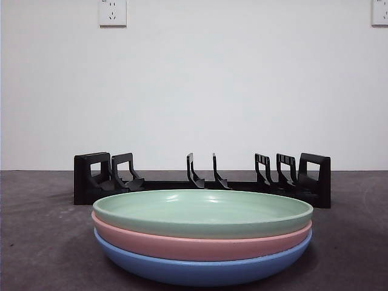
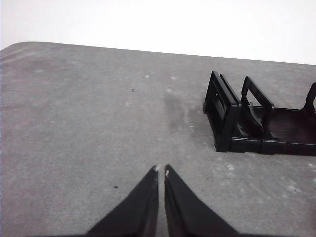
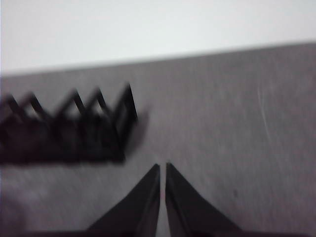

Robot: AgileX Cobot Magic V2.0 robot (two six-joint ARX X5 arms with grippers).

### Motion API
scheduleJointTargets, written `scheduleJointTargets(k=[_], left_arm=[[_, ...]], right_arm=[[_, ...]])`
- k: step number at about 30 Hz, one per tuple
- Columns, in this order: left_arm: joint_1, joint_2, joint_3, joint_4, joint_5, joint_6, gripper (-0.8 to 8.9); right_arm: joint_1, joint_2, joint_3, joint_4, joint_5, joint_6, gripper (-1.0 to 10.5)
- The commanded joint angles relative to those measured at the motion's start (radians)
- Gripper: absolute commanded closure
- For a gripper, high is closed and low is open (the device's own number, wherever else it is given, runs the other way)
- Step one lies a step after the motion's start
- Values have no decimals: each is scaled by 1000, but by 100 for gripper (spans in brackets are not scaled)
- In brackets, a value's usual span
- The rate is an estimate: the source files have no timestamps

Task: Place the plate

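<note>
Three plates are stacked near the camera in the front view: a green plate (image 1: 203,212) on top, a pink plate (image 1: 200,242) under it and a blue plate (image 1: 203,270) at the bottom. Behind the stack stands a black slotted rack (image 1: 203,179) with nothing in it. No arm shows in the front view. My left gripper (image 2: 161,170) hangs shut over bare table, apart from one end of the rack (image 2: 247,121). The right gripper (image 3: 162,166) is shut too, near the rack's other end (image 3: 69,131), which is blurred. Neither holds anything.
The table top (image 1: 36,242) is dark grey and runs back to a white wall. Two wall sockets (image 1: 113,12) sit high on the wall.
</note>
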Motion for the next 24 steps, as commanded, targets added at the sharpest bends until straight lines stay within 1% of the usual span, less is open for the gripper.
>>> scheduleJointTargets(k=[1,4,6,9,13,24], left_arm=[[2,-1,-19,-8,-3,6,794],[2,-1,-19,-8,-3,6,794],[2,-1,-19,-8,-3,6,794],[2,-1,-19,-9,-3,6,794],[2,-1,-19,-9,-3,6,794],[2,-1,-19,-9,-3,6,794]], right_arm=[[1,-2,-35,24,3,-58,928],[6,-2,-72,60,4,-87,928],[8,-2,-79,97,3,-132,928],[8,-2,-90,144,5,-165,928],[8,-2,-90,144,5,-182,928],[8,-2,-90,145,3,-182,928]])
